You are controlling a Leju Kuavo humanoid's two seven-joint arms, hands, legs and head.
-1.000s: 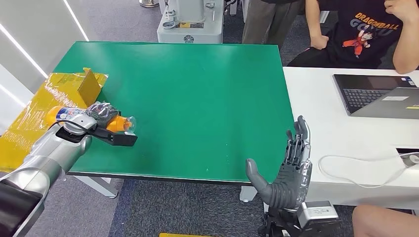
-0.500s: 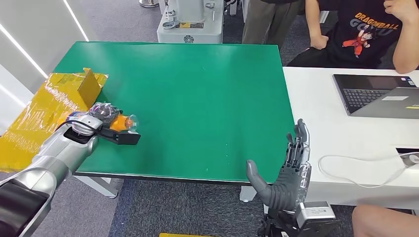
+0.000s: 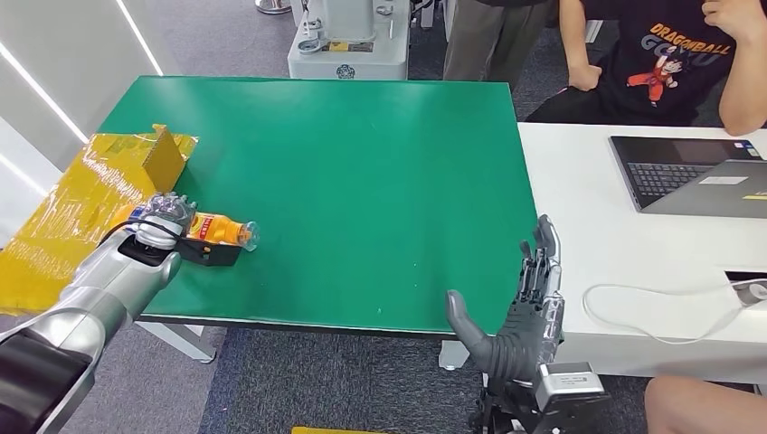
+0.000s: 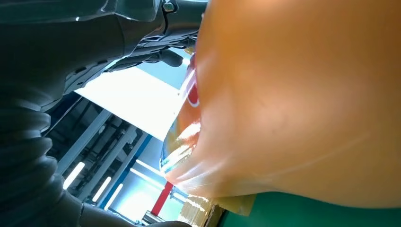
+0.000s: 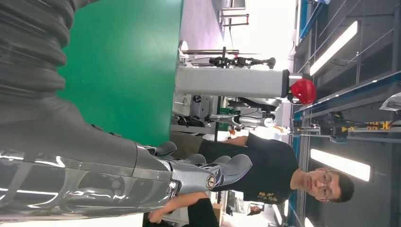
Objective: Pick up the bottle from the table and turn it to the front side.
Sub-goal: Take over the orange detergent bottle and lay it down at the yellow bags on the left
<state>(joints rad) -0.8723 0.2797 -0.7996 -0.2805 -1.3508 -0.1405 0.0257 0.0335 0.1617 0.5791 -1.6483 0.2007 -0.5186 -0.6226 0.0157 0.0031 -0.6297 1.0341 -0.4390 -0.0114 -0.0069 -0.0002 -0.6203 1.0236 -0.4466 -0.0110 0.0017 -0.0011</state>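
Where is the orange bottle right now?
In the head view, the orange bottle lies on the green table's left side, gripped by the left hand.

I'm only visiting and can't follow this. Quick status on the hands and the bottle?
Left hand grips the orange bottle, lying on its side on the green table. Right hand open, fingers spread, holding nothing. Nothing in the way.

Head view: high on the robot's body, facing forward and down over the flat green table top (image 3: 362, 181). Left wrist view: turned, pressed very close against the orange translucent plastic bottle (image 4: 302, 94), with a strip of the green table top (image 4: 307, 215) at one edge. Right wrist view: turned sideways, looking along the same green table top (image 5: 127, 61) toward the room beyond, farther off.
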